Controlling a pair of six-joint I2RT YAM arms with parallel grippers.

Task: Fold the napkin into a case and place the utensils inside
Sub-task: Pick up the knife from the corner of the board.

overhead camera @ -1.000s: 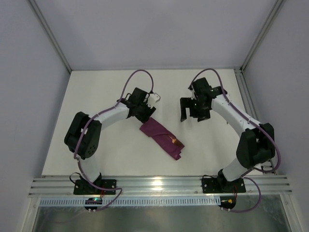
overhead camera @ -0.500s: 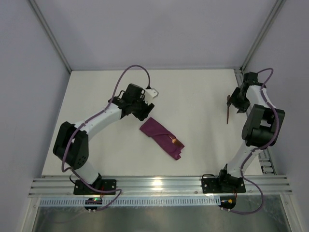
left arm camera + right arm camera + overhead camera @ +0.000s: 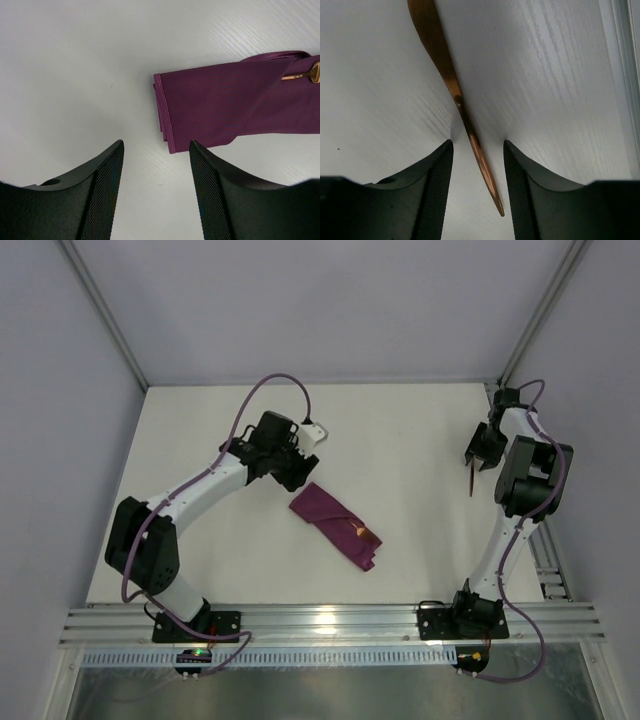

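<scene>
top view: folded purple case (image 3: pixel 335 528) on the bench (image 3: pixel 400 420), central, nearer the front edge, a copper utensil head poking out. knife (image 3: pixel 471 478) by the right edge.
left wrist: left pincer (image 3: pixel 156 145) spread, just short of the case's end.
right wrist: right pincer (image 3: pixel 478 142) spread, straddling the knife, not gripping.

left fingers (image 3: pixel 102 195), right fingers (image 3: pixel 432 195) — parted

Top camera overlooks the whole table (image 3: pixel 400 440) — each wrist camera closely faces its surface.
</scene>
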